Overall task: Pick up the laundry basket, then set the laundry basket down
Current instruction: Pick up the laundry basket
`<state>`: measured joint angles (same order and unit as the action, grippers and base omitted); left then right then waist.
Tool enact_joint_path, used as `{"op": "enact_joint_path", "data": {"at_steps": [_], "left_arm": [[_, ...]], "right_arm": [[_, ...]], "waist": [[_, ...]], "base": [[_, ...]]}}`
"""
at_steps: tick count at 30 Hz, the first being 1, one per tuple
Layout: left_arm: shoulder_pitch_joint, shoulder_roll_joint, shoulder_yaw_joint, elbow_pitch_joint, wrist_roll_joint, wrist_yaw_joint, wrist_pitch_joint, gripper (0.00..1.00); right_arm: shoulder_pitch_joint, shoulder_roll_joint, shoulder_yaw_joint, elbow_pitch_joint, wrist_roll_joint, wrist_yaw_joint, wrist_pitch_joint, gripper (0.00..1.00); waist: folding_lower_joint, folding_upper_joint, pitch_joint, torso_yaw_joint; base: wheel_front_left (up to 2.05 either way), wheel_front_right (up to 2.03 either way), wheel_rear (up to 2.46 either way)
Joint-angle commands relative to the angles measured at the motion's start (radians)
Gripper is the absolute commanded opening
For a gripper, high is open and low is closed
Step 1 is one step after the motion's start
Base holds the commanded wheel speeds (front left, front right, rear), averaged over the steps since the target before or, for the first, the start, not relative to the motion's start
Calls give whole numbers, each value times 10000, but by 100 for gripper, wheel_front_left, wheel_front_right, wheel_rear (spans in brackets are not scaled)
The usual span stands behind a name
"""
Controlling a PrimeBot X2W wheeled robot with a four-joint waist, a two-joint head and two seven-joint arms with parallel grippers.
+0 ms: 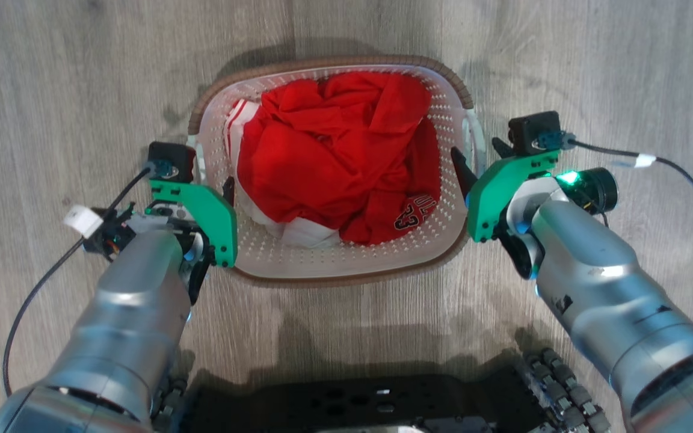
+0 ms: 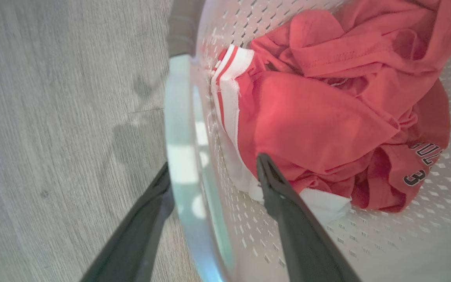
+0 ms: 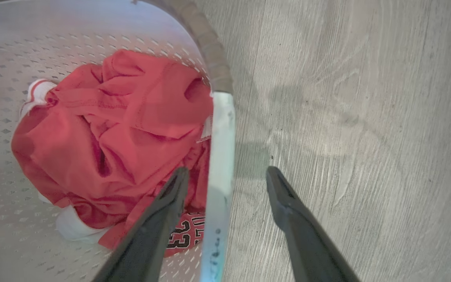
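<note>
The laundry basket stands upright on the pale wood-grain floor, open top facing up. It is a small rounded rectangle of white plastic. Its walls are dotted with little holes, a brown woven-look rim runs round the top, and there is a white handle at each short side. A crumpled red garment with white trim fills most of it.
</note>
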<state>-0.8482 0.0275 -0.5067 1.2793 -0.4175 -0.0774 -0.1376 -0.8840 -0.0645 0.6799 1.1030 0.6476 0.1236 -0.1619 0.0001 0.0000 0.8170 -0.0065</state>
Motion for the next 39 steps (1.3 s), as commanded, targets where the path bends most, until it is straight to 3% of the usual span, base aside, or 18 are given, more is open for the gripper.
{"op": "enact_joint_path", "data": {"at_steps": [1,9,38,39], "left_arm": [[31,227,107,16,-86,-7,31,100],[-362,227,-254,58,-348,-22,289,100],[-752,227,-1416,103,-1311,46,680,100],[-757,227,-1448,103,-1356,47,704,65]], "right_arm": [[269,143,210,10,125,71,93,100],[-245,143,747,629,234,71,343,100],[-612,143,1744,685,1870,71,363,100],[-611,143,1777,673,1931,71,379,51]], "waist": [[-1,0,122,25],[-1,0,551,100],[-1,0,1053,172],[-1,0,1062,175]], "base": [[0,0,0],[0,0,0],[0,0,0],[0,0,0]]}}
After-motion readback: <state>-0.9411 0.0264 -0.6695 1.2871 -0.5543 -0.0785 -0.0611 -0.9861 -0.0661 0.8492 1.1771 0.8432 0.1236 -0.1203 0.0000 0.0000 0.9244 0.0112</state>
